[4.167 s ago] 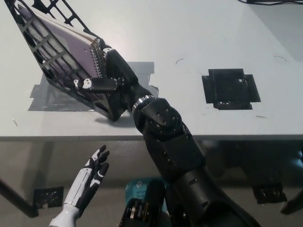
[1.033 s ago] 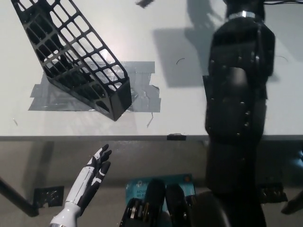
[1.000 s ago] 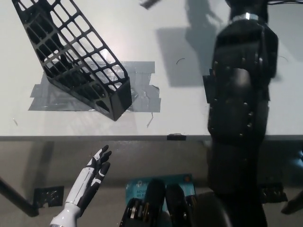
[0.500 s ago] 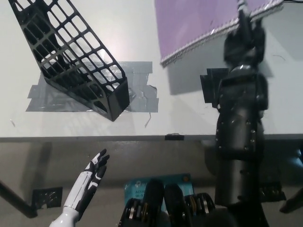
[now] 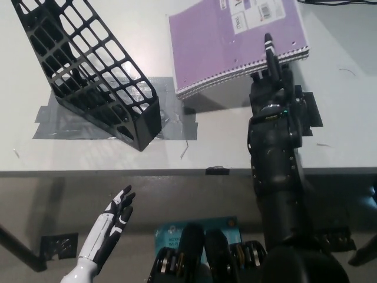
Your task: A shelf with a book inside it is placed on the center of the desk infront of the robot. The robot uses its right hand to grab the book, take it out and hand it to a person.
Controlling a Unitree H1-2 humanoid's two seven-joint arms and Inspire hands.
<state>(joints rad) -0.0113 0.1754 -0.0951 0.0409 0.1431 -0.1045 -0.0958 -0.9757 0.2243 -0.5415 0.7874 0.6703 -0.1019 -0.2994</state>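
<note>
A purple spiral-bound book (image 5: pixel 230 41) is held flat above the desk at the top middle of the head view. My black right hand (image 5: pixel 270 79) grips its near right edge, one finger lying over the cover and the rest underneath. The black lattice shelf (image 5: pixel 88 71) stands tilted on the desk at the left with nothing inside it. My white left hand (image 5: pixel 111 227) rests open below the desk edge at the lower left.
Grey tape (image 5: pixel 177 121) holds the shelf to the white desk (image 5: pixel 118 156). A black tape square (image 5: pixel 311 112) lies partly behind my right arm. The desk's front edge runs across the picture's lower middle. A blue item (image 5: pixel 174 231) lies on the floor below.
The book left the shelf, which now stands bare. Over the last second my right arm has come down and back, bringing more of the purple cover into view.
</note>
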